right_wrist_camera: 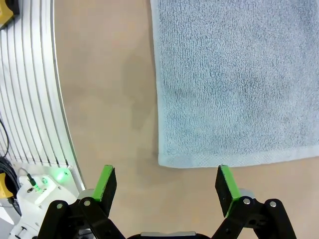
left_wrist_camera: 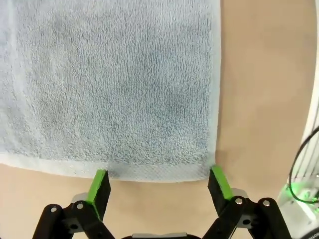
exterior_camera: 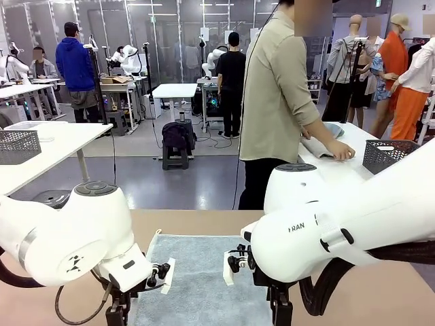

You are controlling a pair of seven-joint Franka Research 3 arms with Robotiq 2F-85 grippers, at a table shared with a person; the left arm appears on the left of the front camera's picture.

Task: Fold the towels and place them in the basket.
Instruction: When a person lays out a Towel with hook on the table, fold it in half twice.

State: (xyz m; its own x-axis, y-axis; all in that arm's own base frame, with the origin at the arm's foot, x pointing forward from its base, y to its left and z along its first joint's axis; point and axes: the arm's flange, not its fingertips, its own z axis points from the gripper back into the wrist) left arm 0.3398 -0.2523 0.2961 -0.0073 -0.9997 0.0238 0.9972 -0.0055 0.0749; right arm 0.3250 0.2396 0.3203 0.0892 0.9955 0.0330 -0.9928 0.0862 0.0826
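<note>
Low over the tan desk (left_wrist_camera: 264,99), the left arm's jaws and the right arm's jaws both stand wide apart and empty. Their green pads (left_wrist_camera: 99,181) are poised at the near hem of the blue-grey towel (exterior_camera: 204,272), which lies flat between them. Soft, light and limp, it should pinch best at its near corners. Farther off, at 2 o'clock, a person's hand (exterior_camera: 338,151) presses another towel (exterior_camera: 319,144) near the dark basket (exterior_camera: 391,155).

towel (left_wrist_camera: 124,84): flat out on the surface (left_wrist_camera: 264,99)
left end effector (left_wrist_camera: 159,179): right at the towel's edge, by one corner
right end effector (right_wrist_camera: 167,174): just off the towel's other near corner
</note>
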